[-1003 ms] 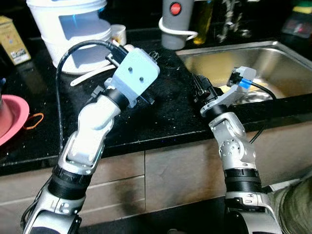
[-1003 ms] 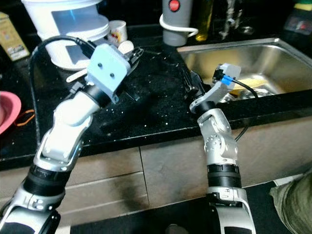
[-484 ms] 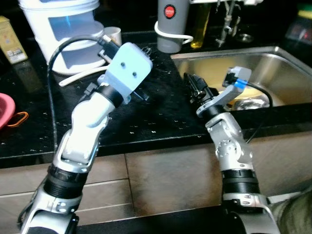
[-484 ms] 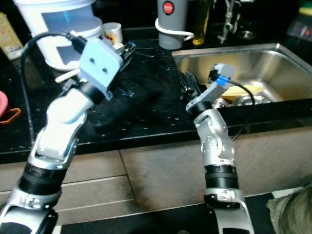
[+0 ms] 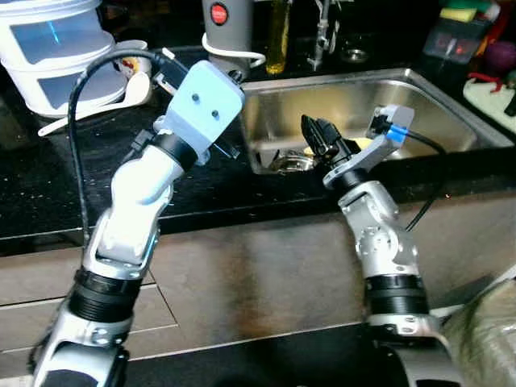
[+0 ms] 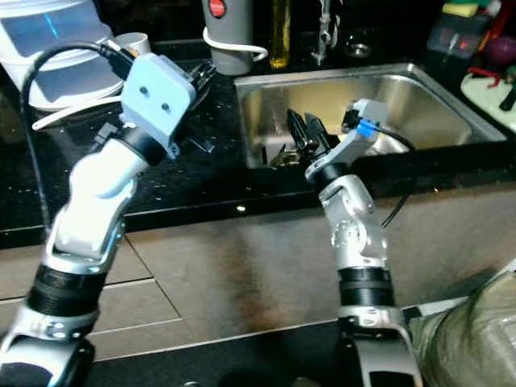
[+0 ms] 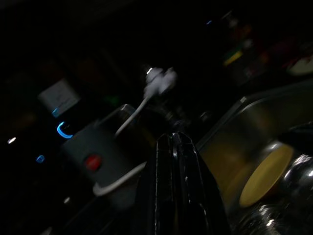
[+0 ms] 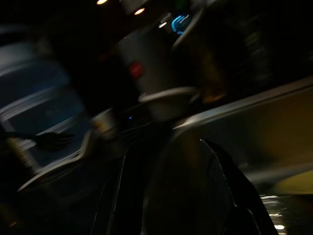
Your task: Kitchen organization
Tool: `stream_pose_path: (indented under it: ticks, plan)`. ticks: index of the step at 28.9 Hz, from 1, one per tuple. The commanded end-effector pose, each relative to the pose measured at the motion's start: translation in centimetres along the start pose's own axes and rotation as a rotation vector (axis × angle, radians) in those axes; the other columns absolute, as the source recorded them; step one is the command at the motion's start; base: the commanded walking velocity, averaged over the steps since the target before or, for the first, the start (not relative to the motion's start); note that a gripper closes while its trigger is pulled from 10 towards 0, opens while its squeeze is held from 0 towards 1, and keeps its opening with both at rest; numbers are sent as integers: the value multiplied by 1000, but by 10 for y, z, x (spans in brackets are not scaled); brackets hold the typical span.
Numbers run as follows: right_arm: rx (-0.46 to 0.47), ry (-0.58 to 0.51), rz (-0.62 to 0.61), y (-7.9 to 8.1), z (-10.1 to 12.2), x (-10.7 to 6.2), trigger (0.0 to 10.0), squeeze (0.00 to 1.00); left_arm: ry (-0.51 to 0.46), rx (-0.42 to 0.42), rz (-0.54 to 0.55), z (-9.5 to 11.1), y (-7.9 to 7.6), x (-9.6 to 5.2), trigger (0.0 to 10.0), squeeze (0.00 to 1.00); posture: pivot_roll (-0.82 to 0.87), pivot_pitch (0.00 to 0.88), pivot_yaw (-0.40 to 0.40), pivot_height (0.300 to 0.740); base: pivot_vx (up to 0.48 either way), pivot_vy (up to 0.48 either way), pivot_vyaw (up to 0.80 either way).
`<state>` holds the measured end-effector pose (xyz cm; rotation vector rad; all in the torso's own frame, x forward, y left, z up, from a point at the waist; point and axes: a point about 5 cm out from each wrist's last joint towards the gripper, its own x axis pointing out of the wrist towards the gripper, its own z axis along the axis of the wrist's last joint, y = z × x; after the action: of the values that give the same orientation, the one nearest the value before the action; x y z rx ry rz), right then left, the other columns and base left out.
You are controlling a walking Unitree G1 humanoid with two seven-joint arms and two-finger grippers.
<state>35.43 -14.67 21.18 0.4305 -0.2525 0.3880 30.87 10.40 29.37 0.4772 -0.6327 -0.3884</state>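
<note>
Two silver arms are raised over the front edge of the black speckled stone worktop (image 5: pixel 48 185), and neither carries anything, which suggests the robot is lining itself up on the sink and has not begun a grasp. The left gripper (image 6: pixel 203 76) sits above the worktop just beside the left rim of the rectangular stainless steel sink (image 5: pixel 419 105); in the left wrist view its long black fingers (image 7: pixel 177 186) lie pressed together with nothing between them. The right gripper (image 5: pixel 316 135) is held level well above the sink's front part, and its fingers (image 8: pixel 220 181) stand spread apart and empty, probably to take something from inside.

The likely things to tidy lie in the basin's front left corner: a pale yellow round plate (image 7: pixel 266 174) leaning there, touching some shiny metal dishware (image 5: pixel 292 162) that is too small to identify.

At the worktop's back edge, just left of the sink, stands a grey cylindrical appliance with a red button and a white cord (image 5: pixel 222 32). Near the back left corner is a white and translucent stacked plastic container (image 5: pixel 48 56), with a white mug (image 6: pixel 133 42) and a white long-handled spoon (image 5: pixel 89 109) just beside it. A bottle of yellow oil (image 5: pixel 280 36) and the tap (image 5: pixel 322 32) stand behind the sink.
</note>
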Motion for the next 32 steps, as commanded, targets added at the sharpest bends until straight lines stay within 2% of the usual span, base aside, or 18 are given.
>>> stream_pose_path:
  ticks: [1,8,26,32]
  plan:
    - [0,11,7,3,-3,0,10000,0,0,6,8,0,3,1,10000,0,-45,15,-19,732,0,-416,0]
    - [-5,12,8,2,-2,0,10000,0,-6,10,9,0,3,2,10000,0,-46,16,-17,732,0,-380,0]
    - [-3,13,6,2,-3,-1,10000,0,-4,11,24,-2,4,3,10000,0,-47,22,-15,732,0,0,0]
    - [-4,14,4,2,-2,-1,10000,0,24,-9,51,-13,14,4,10000,0,-49,24,-17,732,0,0,0]
